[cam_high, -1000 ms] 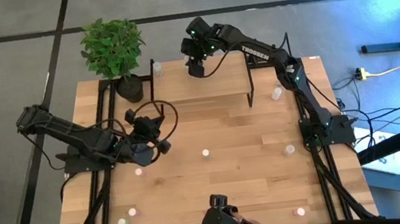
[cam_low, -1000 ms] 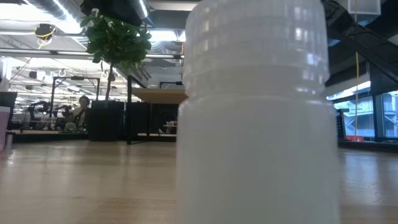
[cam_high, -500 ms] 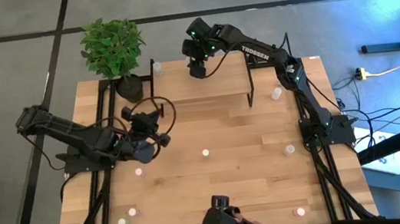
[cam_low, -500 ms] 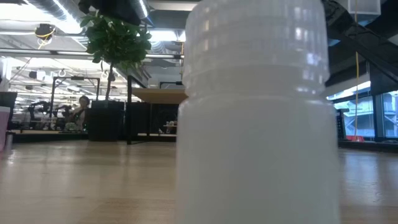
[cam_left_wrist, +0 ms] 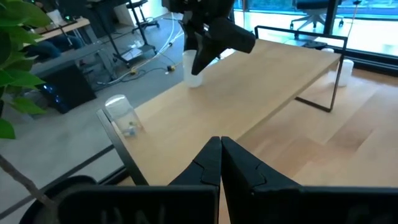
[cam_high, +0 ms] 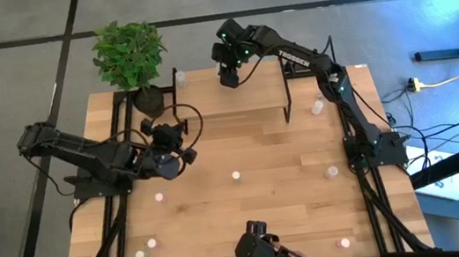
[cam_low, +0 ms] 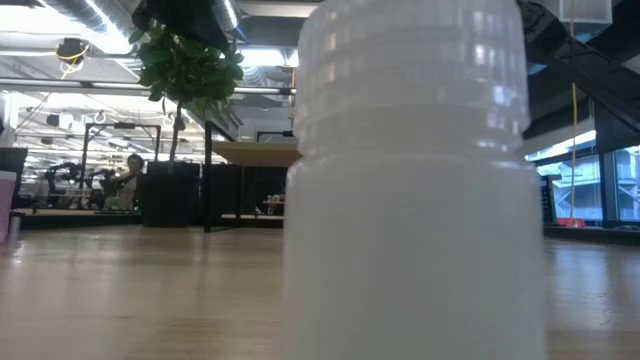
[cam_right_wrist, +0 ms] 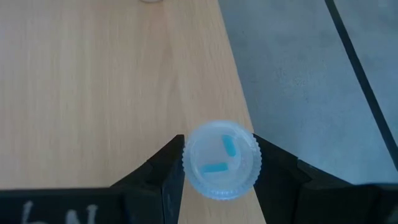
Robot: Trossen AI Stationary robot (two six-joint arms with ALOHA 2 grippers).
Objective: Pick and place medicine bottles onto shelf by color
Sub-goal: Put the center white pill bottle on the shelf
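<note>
Jaws of my right gripper [cam_right_wrist: 219,163] pinch a white-capped bottle [cam_right_wrist: 221,158] (two blue marks on its cap) over the shelf [cam_high: 244,100], near its back edge. My left gripper [cam_left_wrist: 220,163] is pressed together, empty, above the table [cam_high: 282,192] beside the shelf.

Eight bottles show in the high view: one [cam_high: 179,79] at upper centre, one [cam_high: 317,107] at right, three [cam_high: 236,175] across the middle, two [cam_high: 151,243] at lower left, one [cam_high: 344,242] at lower right. One shelf [cam_high: 209,104]. One plant [cam_high: 128,53]. Two arms [cam_high: 82,157].
</note>
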